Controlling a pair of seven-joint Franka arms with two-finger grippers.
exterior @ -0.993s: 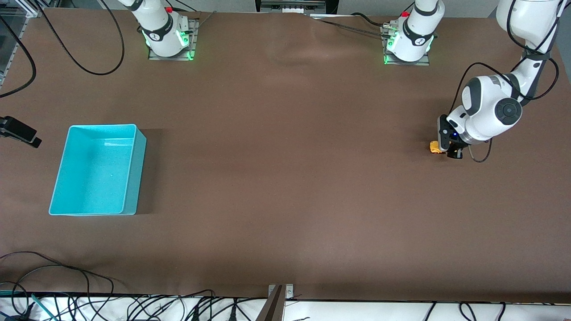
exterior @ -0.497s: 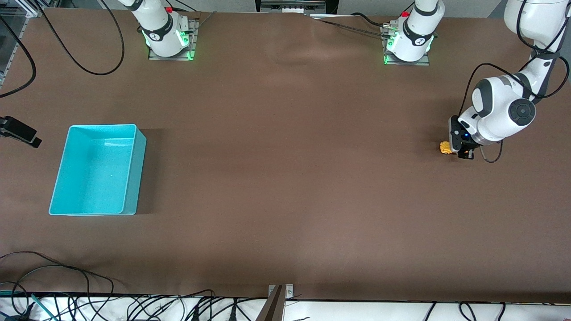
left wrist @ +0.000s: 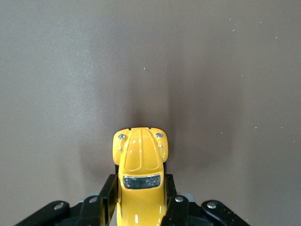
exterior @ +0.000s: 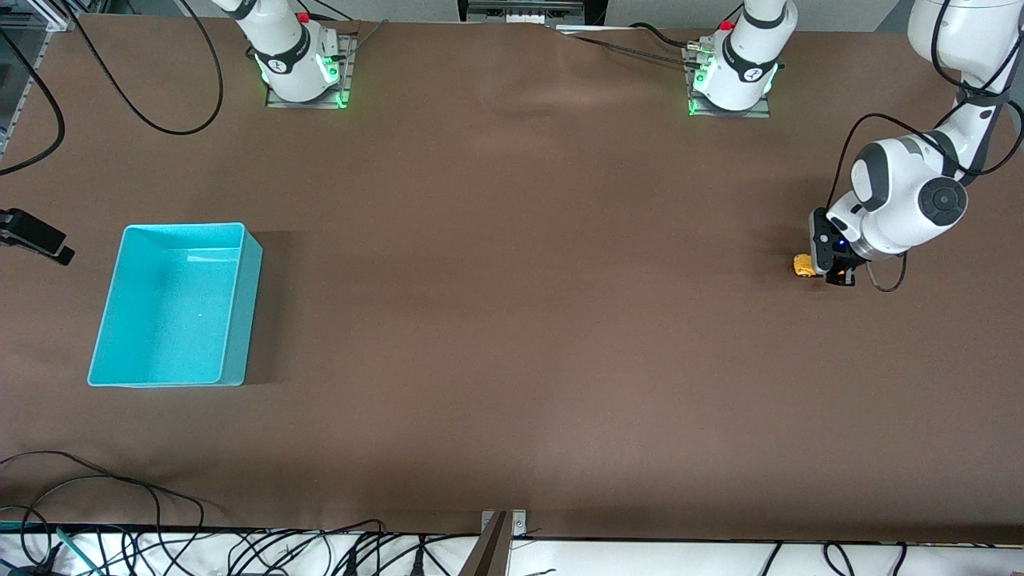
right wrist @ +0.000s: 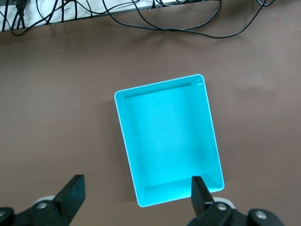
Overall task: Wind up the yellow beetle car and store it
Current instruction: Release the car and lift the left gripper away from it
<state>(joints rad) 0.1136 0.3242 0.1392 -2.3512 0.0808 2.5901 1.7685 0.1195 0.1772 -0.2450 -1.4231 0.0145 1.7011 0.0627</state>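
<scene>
One brown surface (exterior: 512, 320) carries a turquoise bin (exterior: 172, 308) at the right arm's end, right gripper (right wrist: 136, 200) hanging over it with jaws spread wide, while at the left arm's end the left gripper (exterior: 832, 270) has its jaws pinching the yellow car (left wrist: 140, 181), down at the surface.

The setting is a robotics laboratory. Two white arms are bolted to metal base plates (exterior: 304, 94) lit by green indicator lights, on a wide table (exterior: 512, 320) covered with a brown mat. Loose black cables (exterior: 128, 80) run along the table edges. An aluminium frame (exterior: 24, 32) stands at the right arm's end.
</scene>
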